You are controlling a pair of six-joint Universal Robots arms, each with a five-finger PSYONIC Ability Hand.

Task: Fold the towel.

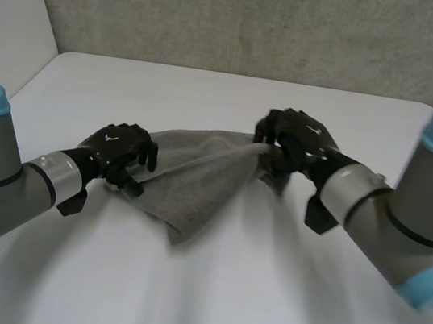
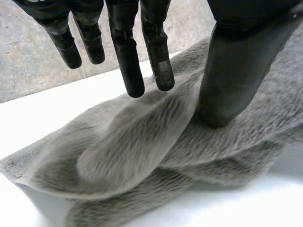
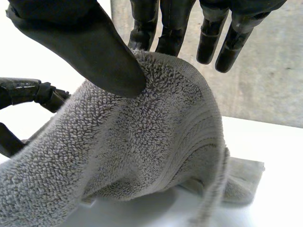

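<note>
Towel (image 1: 197, 180) mid-surface (image 1: 205, 291), bunched and raised by the right hand only, loose under the open left hand.

Right hand (image 1: 297, 141): thumb and fingers (image 3: 175, 23) pinch a raised edge of the cloth, lifted clear of the surface.

Left hand (image 1: 116, 151): fingers (image 2: 128, 56) nearly straight, thumb pressed down onto the cloth, a ridge of the towel's opposite end loose under them (not gripped yet).

Step in hand, as judged: spreading before the fold. Do it well by moving both hands apart evenly and low, then laying the cloth flat. Pull before the left hand closes and the cloth may slip. Find the corners before folding over.
</note>
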